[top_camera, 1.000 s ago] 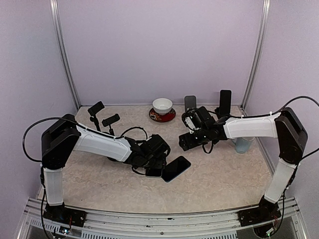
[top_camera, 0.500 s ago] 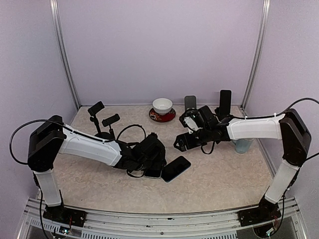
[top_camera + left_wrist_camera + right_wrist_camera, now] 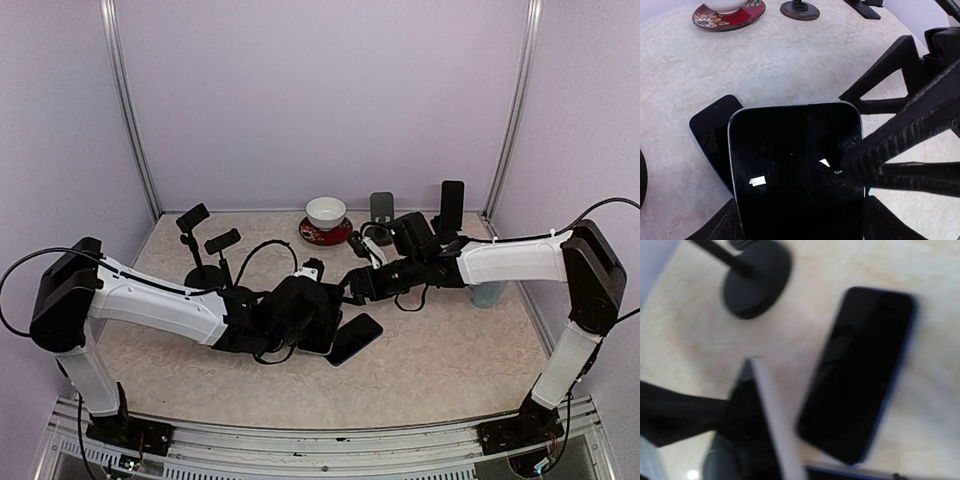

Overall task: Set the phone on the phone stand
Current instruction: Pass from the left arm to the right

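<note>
Although two handsets sit close together near the middle of the table, only one is off it. The left gripper pinches the silver-rimmed phone across its width at the near end, so its long axis runs straight out from the fingers, away from the wrist and toward the right arm. Just beside it, showing from behind its edge in the left wrist view, a second phone with a bluish rim lies flat on the marbled top. A little farther out, the right gripper hangs at the held phone's free end with its jaws spread. One ribbed finger reaches the phone's far corner, though I cannot tell whether it touches. The phone stand is farther back and off to the left, well apart from the phone, with another clamp head just behind it; which of the two is meant I cannot say. The left arm is plainly the nearer one to the stand. Still, the phone points away from it, and that arm's own forearm and a cable loop lie between, so I judge the phone must swing round or change grippers first. Beyond are a bowl on a red saucer, and by the back wall a grey slab and an upright handset, all out of the way.
</note>
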Tool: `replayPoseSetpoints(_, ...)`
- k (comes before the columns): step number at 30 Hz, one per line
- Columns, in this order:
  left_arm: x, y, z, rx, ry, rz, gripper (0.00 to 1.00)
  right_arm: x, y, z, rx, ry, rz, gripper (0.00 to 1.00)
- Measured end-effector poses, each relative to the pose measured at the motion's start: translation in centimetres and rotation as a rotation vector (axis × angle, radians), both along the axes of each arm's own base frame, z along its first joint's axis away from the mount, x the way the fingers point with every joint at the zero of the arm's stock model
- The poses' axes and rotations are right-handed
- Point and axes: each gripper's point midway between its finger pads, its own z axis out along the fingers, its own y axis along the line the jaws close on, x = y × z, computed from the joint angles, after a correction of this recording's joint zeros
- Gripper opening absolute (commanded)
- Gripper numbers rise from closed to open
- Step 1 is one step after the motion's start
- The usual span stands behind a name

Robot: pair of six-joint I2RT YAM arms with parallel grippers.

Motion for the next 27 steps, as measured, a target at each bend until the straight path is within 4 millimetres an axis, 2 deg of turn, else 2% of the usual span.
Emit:
replayPoseSetpoints(4, -0.5, -0.6, 0.5, -0.002, -0.027, -0.019, 0.65, -1.1, 0.9, 0.8, 0.074, 0.046, 0.051, 0.68)
replayPoseSetpoints(5, -0.7, -0.8, 0.6, -0.002, -0.035, -0.026, 0.65, -1.3, 1.1, 1.0, 0.089, 0.054, 0.059, 0.64)
replayPoseSetpoints(9, -1.2, -1.2, 0.8, 0.001, -0.051, -0.039, 0.65, -1.9, 1.5, 1.5, 0.131, 0.076, 0.086, 0.37)
replayPoseSetpoints(17, -1.9, -1.6, 1.2, -0.001, -0.073, -0.047, 0.67, -2.4, 1.7, 2.0, 0.174, 0.113, 0.11, 0.0)
replayPoseSetpoints(21, -2.0, -1.4, 1.3, 0.0, -0.076, -0.045, 0.8, -2.5, 1.9, 2.3, 0.19, 0.107, 0.13, 0.0)
replayPoseSetpoints(24, -2.1, -1.4, 1.5, -0.001, -0.081, -0.048, 0.94, -2.6, 1.9, 2.4, 0.194, 0.108, 0.134, 0.0)
replayPoseSetpoints(25, -2.1, -1.5, 1.9, -0.009, -0.086, -0.051, 0.98, -2.5, 1.8, 2.3, 0.189, 0.107, 0.128, 0.0)
replayPoseSetpoints(27, -2.4, -1.7, 3.1, -0.037, -0.099, -0.058, 0.99, -2.4, 1.6, 2.0, 0.178, 0.113, 0.121, 0.0)
